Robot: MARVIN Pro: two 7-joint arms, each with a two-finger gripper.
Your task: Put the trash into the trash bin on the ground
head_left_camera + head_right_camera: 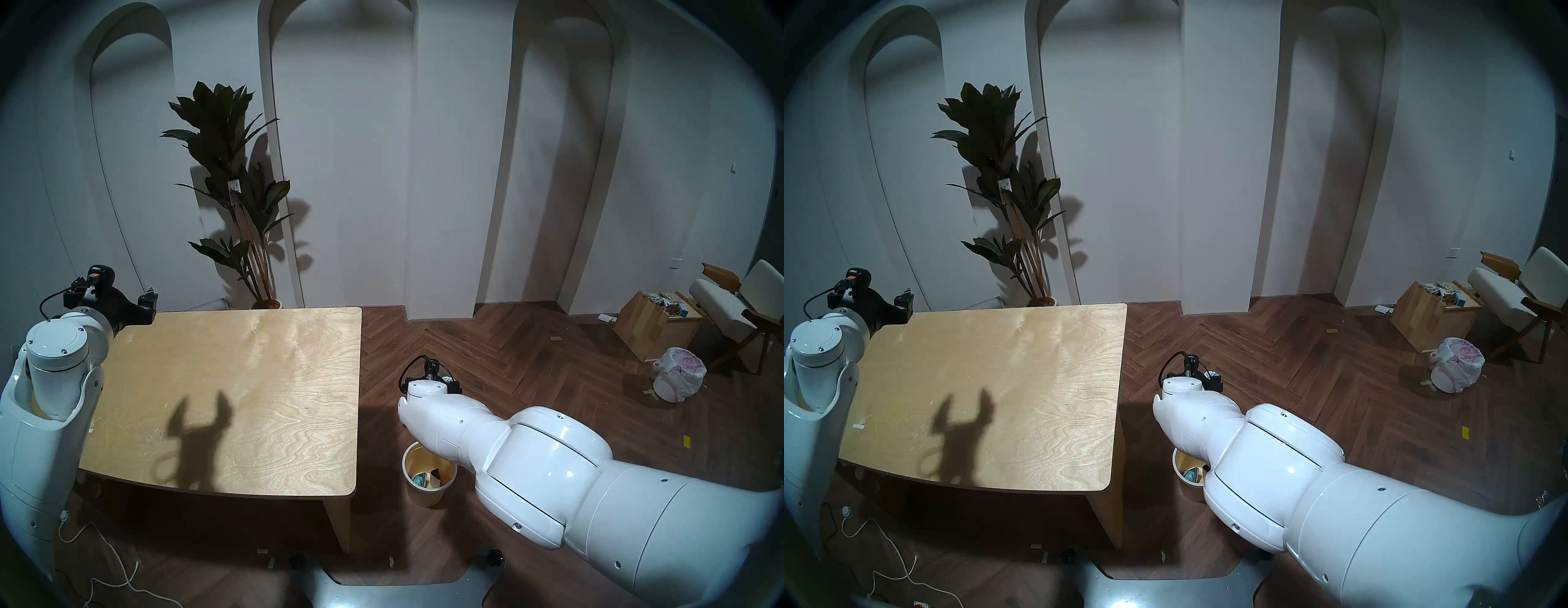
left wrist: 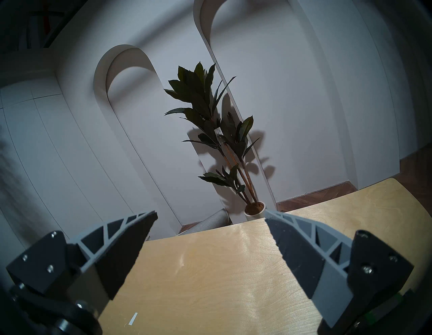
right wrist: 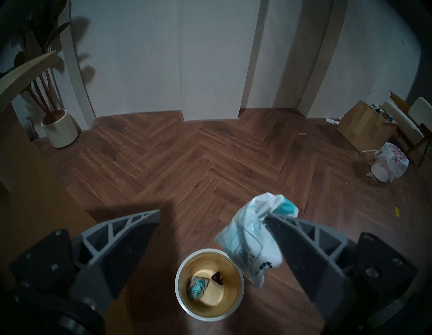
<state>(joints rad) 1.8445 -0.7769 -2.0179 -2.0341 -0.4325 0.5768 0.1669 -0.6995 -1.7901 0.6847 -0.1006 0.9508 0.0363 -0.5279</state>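
Note:
The trash bin [image 3: 181, 271], a small round cream bucket with yellowish inner walls, stands on the floor right of the table; it also shows in the head views [image 1: 408, 458] [image 1: 1178, 460]. Inside it lie a teal-and-clear blister pack [image 3: 197, 286] and a dark triangular scrap [image 3: 217, 278]. My right gripper [image 3: 214, 213] hangs above the bin with its jaws wide apart. A crumpled pale blue-white packet [image 3: 250, 238] lies against the inner face of one finger, over the bin's rim. My left gripper [image 2: 210, 215] is open and empty above the table's far left corner [image 1: 144, 303].
The wooden table [image 1: 254, 382] stands left of the bin. A potted plant [image 1: 237, 204] is behind it. At the far right are a square wooden box [image 1: 655, 325], a white bin with a pink-printed bag [image 1: 679, 373] and a chair [image 1: 738, 297]. Cables [image 1: 106, 564] lie on the floor at the left.

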